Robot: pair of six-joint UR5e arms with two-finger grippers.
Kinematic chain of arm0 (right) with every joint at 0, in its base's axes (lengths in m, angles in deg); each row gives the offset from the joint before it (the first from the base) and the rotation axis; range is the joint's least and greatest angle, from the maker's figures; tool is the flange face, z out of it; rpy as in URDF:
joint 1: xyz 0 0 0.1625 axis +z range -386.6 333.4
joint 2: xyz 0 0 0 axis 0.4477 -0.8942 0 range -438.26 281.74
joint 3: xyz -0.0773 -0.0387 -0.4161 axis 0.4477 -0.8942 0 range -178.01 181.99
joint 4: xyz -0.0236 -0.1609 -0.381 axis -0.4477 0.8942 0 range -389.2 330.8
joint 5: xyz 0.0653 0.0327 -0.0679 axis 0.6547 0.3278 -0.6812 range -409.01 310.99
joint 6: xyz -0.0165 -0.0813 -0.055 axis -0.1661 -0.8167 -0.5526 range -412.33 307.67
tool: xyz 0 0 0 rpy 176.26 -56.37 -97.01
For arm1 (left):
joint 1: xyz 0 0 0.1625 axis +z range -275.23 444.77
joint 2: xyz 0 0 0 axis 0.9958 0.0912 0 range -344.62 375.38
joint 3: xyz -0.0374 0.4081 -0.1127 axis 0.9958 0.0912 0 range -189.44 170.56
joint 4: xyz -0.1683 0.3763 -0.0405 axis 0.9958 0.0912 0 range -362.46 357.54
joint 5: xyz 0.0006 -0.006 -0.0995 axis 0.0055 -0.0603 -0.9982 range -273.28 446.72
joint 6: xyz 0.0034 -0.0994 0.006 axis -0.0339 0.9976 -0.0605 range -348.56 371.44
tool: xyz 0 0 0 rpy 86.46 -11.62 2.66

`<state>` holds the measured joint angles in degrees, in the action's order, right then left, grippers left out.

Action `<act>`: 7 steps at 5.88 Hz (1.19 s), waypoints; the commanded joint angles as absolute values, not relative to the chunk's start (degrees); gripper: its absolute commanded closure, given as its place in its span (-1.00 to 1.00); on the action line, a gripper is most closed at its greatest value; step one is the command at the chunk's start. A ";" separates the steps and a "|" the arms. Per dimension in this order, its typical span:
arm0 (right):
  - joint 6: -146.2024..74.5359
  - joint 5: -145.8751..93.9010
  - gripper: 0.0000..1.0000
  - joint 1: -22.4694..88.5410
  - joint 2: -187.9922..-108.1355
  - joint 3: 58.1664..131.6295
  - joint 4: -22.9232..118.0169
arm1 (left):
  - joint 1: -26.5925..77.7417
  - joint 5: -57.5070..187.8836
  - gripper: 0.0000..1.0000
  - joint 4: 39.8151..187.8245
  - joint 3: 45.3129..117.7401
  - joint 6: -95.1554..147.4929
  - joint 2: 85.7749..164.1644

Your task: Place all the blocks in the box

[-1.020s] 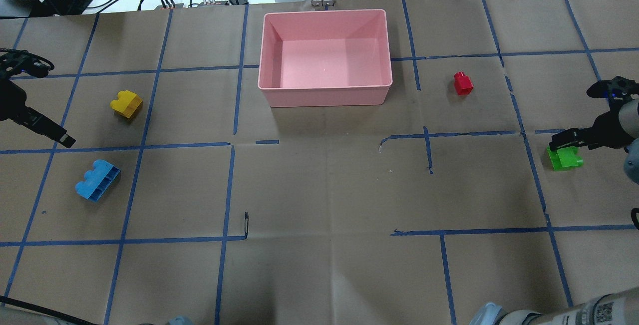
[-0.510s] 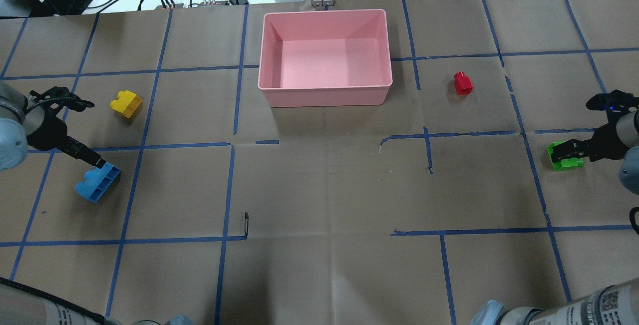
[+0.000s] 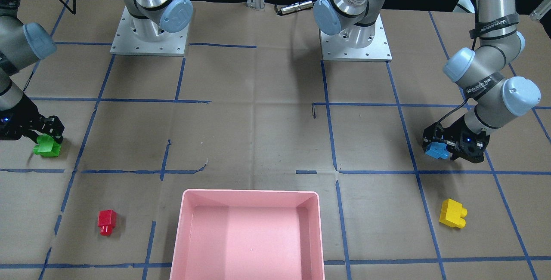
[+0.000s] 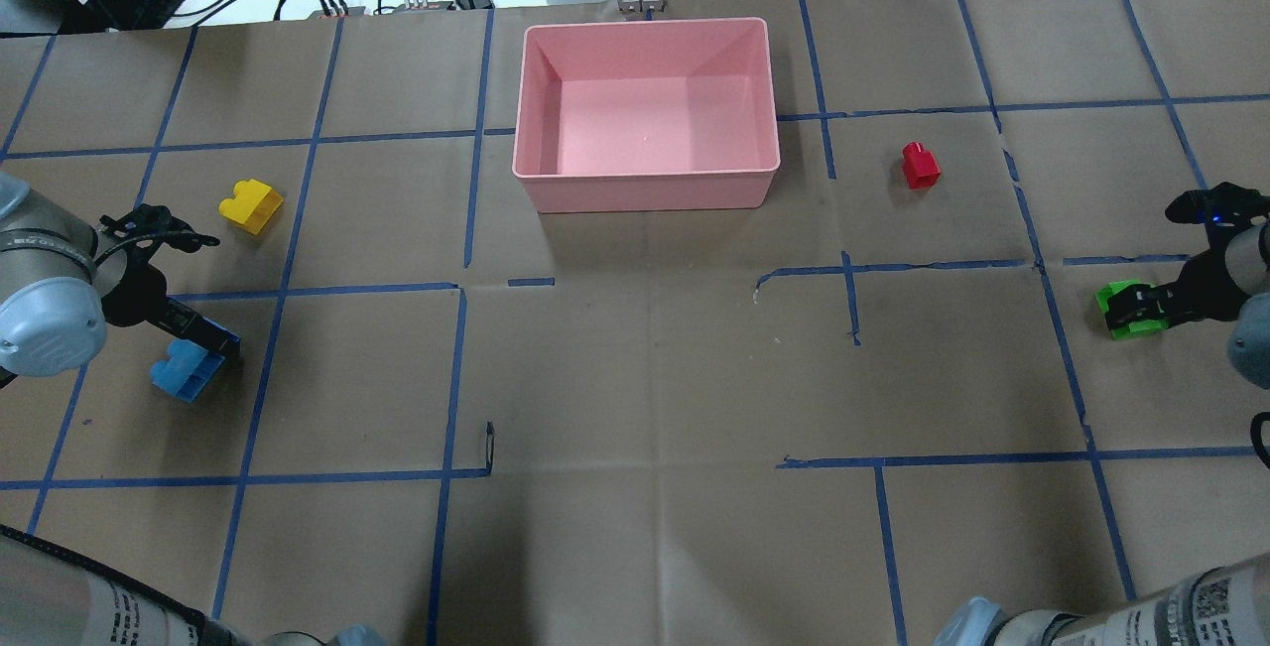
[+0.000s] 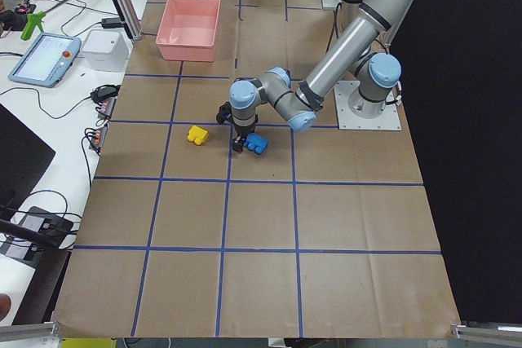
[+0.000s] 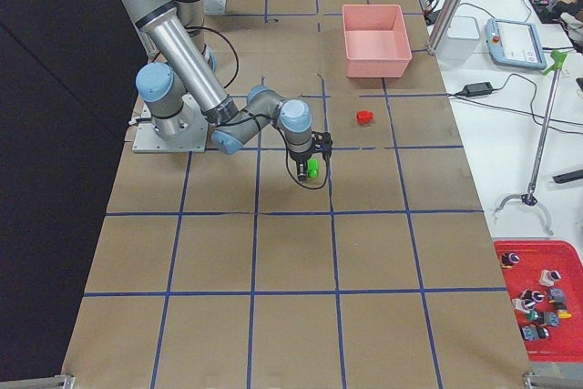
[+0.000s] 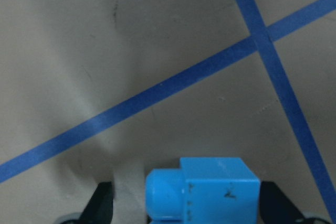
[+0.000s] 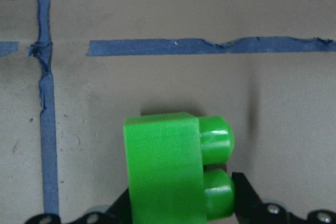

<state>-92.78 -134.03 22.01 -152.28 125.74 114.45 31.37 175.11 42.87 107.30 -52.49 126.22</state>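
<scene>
Left gripper (image 4: pixel 213 346) dropped onto blue block (image 4: pixel 179 373), fingers spread astride it, far left of pink box (image 4: pixel 645 192). Right gripper (image 4: pixel 1131 307) pinches green block (image 4: pixel 1136 330), far right of box; neither block lifted.

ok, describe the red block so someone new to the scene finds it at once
Seen from over the robot's shoulders, find the pink box at the far middle of the table. Right of it, standing alone, is the red block. It is the only red one and the smallest; the green block farther right sits in the right pincer.
</scene>
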 commanded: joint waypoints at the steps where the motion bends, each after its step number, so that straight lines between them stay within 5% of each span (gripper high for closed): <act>1: -92.33 -134.26 0.92 22.18 -156.27 122.43 105.88 | 32.03 175.23 -0.86 42.89 107.80 -53.68 125.85; 2: -92.15 -133.22 0.93 22.97 -162.05 115.01 93.88 | 32.04 175.14 -0.70 42.89 107.80 -53.78 125.85; 4: -90.92 -133.12 0.93 31.63 -163.60 101.45 80.87 | 31.95 175.40 -0.07 42.89 107.72 -53.95 125.50; 7: -85.39 -124.92 0.98 47.68 -162.38 91.48 72.39 | 31.86 175.67 0.18 43.50 105.97 -53.60 124.02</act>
